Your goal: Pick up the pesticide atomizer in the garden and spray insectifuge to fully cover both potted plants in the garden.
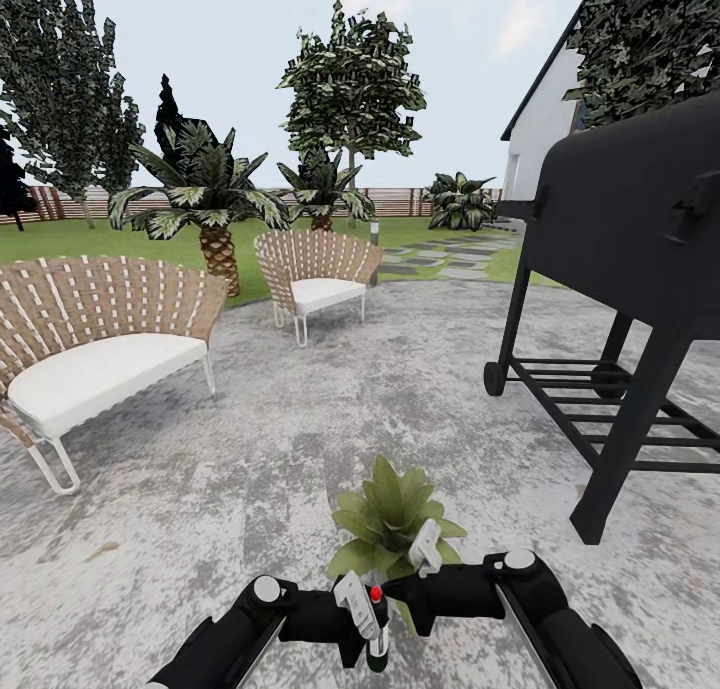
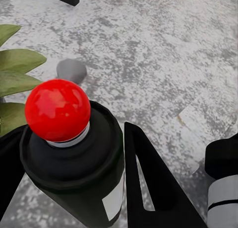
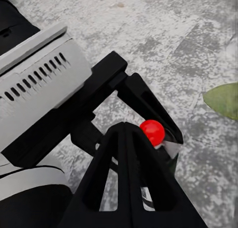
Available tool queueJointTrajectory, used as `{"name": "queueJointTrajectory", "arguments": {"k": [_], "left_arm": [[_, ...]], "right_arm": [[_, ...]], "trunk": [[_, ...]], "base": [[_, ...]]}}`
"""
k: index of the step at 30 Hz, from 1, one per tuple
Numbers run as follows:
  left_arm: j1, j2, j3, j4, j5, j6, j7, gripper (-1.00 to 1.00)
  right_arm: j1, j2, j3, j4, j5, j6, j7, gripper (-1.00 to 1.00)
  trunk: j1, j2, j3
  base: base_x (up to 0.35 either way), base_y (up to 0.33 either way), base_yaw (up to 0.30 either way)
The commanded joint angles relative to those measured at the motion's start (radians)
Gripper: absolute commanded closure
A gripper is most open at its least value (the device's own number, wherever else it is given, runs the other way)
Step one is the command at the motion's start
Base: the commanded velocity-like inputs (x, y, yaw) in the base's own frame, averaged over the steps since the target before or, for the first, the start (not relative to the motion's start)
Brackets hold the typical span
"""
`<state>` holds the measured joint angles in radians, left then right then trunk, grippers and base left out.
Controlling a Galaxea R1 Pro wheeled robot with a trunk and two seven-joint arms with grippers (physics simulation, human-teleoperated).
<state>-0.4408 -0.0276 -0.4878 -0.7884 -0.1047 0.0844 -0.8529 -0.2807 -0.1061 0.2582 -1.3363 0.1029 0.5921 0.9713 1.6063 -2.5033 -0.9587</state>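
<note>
Your left pincer [image 1: 372, 624] is clamped around the pesticide atomizer [image 2: 74, 158], its fingers [image 2: 148, 183] pressed to the dark bottle's sides and the red cap up. It hangs low over the grey paving [image 1: 300, 449], just before one potted plant [image 1: 390, 519]. Your right pincer [image 1: 425, 559] sits beside it; you cannot tell its jaw state
</note>
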Motion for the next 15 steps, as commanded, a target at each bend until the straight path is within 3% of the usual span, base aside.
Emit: {"name": "queueJointTrajectory", "arguments": {"k": [1,4,6,15], "left_arm": [[0.000,0.000,0.000,0.000,0.000,0.000,0.000,1.00],[0.000,0.000,0.000,-0.001,0.000,0.000,0.000,1.00],[0.000,0.000,0.000,-0.003,0.000,0.000,0.000,1.00],[0.001,0.000,0.000,-0.005,0.000,0.000,-0.001,1.00]], "right_arm": [[0.000,0.000,0.001,0.001,0.000,0.000,-0.001,1.00],[0.000,0.001,0.036,0.020,0.000,0.000,-0.008,1.00],[0.000,0.002,0.056,0.037,0.001,-0.001,-0.050,1.00],[0.000,0.000,0.056,0.030,0.001,-0.002,-0.062,1.00]], "trunk": [[0.000,0.000,0.000],[0.000,0.000,0.000],[0.000,0.000,0.000],[0.000,0.000,0.000]], "base": [[0.000,0.000,0.000],[0.000,0.000,0.000],[0.000,0.000,0.000],[0.000,0.000,0.000]]}}
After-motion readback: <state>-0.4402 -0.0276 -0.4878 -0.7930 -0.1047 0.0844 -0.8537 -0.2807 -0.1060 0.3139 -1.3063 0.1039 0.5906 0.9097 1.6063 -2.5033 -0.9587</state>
